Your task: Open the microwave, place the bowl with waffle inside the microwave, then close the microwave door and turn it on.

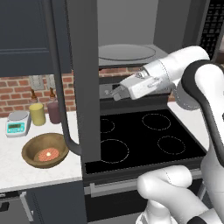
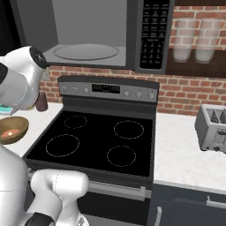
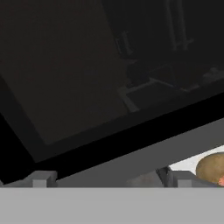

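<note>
The arm [image 1: 183, 74] is reaching over the stove [image 1: 140, 135], its tool [image 1: 117, 92] gaping wide and empty beside the one open door [image 1: 83, 78]; left of the stove, one bowl [image 1: 44, 150] is holding one waffle [image 1: 48, 154] near two bottles [image 1: 46, 113].

No legible text (keypad blurred)

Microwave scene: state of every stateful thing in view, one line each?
microwave door: swung fully open
microwave: cavity empty, turntable bare
bowl: on the counter left of the stove, upright
waffle: lying in the bowl
gripper: fingers open, holding nothing, beside the open door
stove: nothing on the burners
toaster: slots empty
</note>
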